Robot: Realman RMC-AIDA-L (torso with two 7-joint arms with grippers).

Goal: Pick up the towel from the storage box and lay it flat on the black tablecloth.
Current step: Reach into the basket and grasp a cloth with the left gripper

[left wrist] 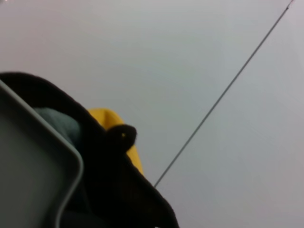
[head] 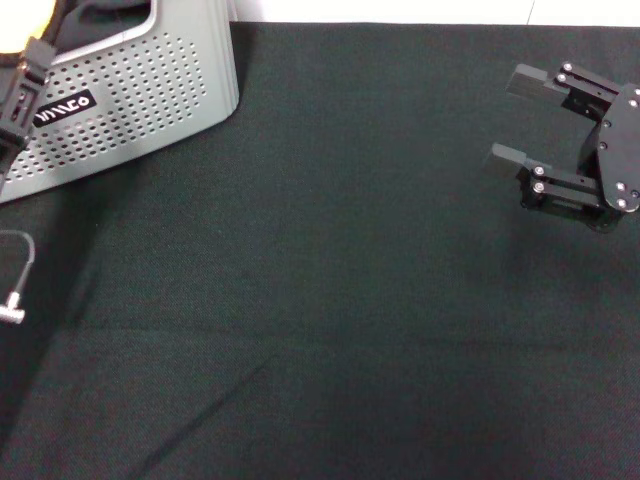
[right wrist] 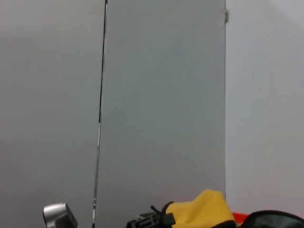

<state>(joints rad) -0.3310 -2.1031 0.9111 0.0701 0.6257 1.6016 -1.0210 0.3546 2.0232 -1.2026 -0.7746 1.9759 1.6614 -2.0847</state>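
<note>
We judge this to be the pickup step: our left end effector (head: 18,95) is up at the light grey perforated plastic storage box (head: 150,90) at the far left of the worktop, though we cannot tell whether its fingers are spread or closed. The towel (left wrist: 111,124) shows in the left wrist view as a soft orange-yellow fold with a grey-green patch beside it, at the box's rounded rim. Our right end effector (head: 522,120) hangs with fingers spread, holding nothing, over the large matte black woven tablecloth (head: 330,300), which is faintly creased. Next we need to lift the limp cloth clear of the rim, carry it over the tablecloth and spread it flat.
</note>
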